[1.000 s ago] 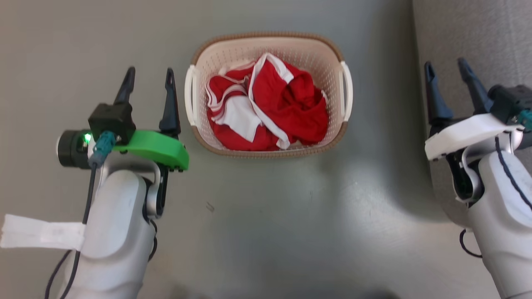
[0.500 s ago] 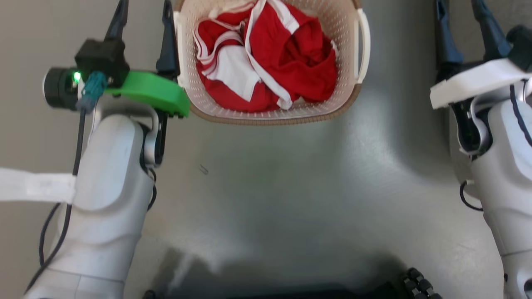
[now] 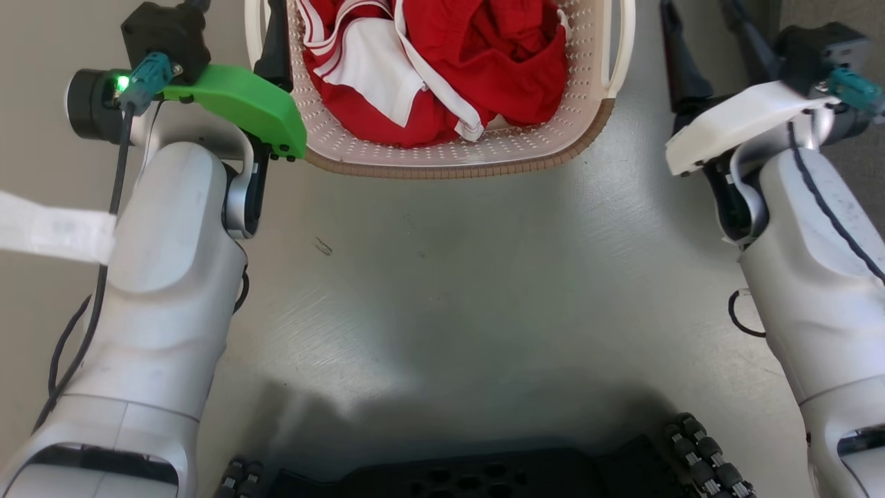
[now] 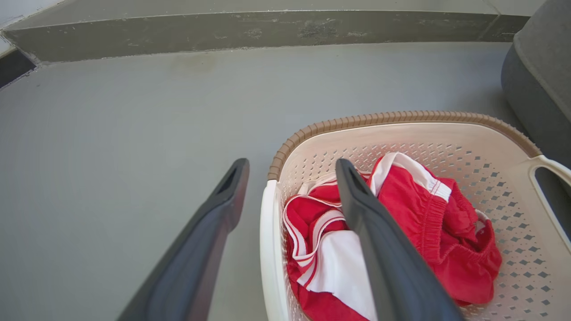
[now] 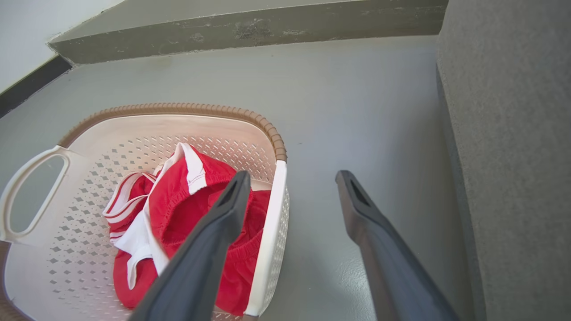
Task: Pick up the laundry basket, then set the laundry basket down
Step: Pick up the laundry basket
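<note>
- The left gripper [image 4: 291,165] sits at the left side of the laundry basket [image 3: 449,169]. Its two dark fingers are spread wide and hold nothing.
- In the left wrist view one finger lies outside the basket and the other over its inside, with the left handle [image 4: 267,249] between them. Whether either finger touches it cannot be told.
- The one laundry basket stands on the grey floor [image 3: 442,277], between the two grippers.
- Inside it lies one crumpled bundle of red cloth with white bands [image 3: 498,69]. How many garments make it up cannot be told.
- The basket has two white loop handles, one on each side, and a brown rim.
- The right gripper [image 5: 292,176] is just right of the basket, its two fingers also spread wide and empty.
- In the right wrist view the right handle [image 5: 276,223] shows between them. In the head view they stand apart from it.
- A grey padded block [image 5: 513,133] rises right of the basket, beyond the right gripper.
</note>
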`<state>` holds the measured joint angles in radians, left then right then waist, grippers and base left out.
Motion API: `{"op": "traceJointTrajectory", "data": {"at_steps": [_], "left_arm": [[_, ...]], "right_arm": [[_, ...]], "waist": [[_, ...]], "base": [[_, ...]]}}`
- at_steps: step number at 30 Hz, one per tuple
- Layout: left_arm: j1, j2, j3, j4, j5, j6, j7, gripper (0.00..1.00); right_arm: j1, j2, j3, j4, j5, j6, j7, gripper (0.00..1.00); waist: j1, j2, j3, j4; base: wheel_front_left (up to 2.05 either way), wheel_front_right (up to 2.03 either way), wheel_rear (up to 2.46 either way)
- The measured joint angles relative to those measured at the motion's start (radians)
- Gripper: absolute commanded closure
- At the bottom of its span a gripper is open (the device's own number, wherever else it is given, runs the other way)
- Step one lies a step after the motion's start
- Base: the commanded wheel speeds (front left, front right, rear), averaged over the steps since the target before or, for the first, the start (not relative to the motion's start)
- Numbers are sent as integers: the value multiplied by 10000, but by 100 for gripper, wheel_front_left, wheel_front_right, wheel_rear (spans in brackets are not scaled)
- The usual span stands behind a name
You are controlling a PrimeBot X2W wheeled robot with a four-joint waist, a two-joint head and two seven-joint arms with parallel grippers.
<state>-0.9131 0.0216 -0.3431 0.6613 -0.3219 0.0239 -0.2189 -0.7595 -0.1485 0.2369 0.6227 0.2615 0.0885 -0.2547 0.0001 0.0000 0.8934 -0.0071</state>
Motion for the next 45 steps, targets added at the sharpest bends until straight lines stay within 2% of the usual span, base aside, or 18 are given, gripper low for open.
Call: {"op": "traceJointTrajectory", "data": {"at_steps": [12, 34, 35, 36, 37, 45], "left_arm": [[-811, -15, -121, 1379, -556, -332, 600, 0], [-1946, -31, -113, 3565, -1074, -514, 1233, 0], [-1946, -31, -113, 3565, -1074, -514, 1233, 27], [-1948, -31, -117, 3651, -1074, -514, 1281, 100], [-1949, -29, -119, 3685, -1081, -516, 1302, 100], [-2155, -136, -146, 3988, -1367, -677, 1158, 100]], "right_arm": [[-825, 263, 453, 1223, -173, 163, 0, 0], [-2047, 604, 1172, 3173, -153, 345, 0, 0], [-2047, 604, 1172, 3173, -153, 345, 0, 0], [-2067, 608, 1212, 3244, -148, 347, 0, 65], [-2107, 619, 1229, 3308, -128, 351, 0, 100], [-2419, 863, 1281, 3684, 94, 431, -13, 100]], "waist": [[0, 0, 388, -151], [-1, 0, 1163, -321], [-1, 0, 1163, -321], [-1, 0, 1174, -322], [-1, 0, 1185, -323], [-1, 0, 1207, -337]], "base": [[0, 0, 0], [0, 0, 0], [0, 0, 0], [0, 0, 0], [0, 0, 0], [0, 0, 0]]}}
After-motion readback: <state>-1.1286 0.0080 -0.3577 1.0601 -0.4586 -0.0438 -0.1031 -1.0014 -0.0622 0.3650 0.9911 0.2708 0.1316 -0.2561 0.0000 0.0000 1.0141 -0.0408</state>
